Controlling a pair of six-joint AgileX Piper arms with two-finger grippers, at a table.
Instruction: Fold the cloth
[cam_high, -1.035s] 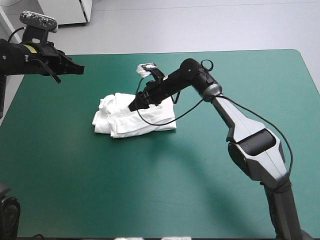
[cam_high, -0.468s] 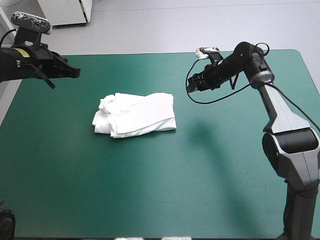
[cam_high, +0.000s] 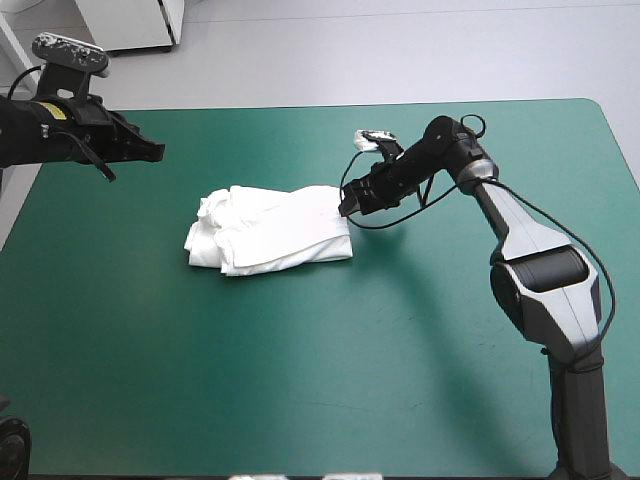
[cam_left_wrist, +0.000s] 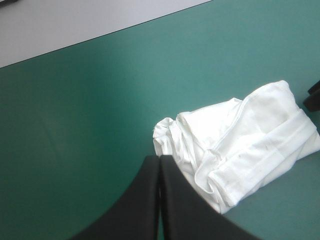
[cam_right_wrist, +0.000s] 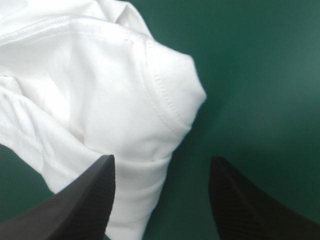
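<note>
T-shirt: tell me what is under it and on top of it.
The T-shirt, a folded bundle, lies on the teal-green table. Nothing rests on top; the right claw hangs open at its corner. Whatever is beneath the folds is hidden.

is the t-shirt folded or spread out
Folded: the T-shirt lies as a compact layered bundle, rumpled at one end.

Left arm (cam_high: 45, 140) high at the rear, jaws together; right arm (cam_high: 512, 225) outstretched and low, jaws apart.

We see bright, even light from overhead; the right gripper (cam_high: 344, 206) casts a soft shadow on the teal-green cover (cam_high: 300, 380) beneath it, beside the brightly lit T-shirt (cam_high: 270, 232).
</note>
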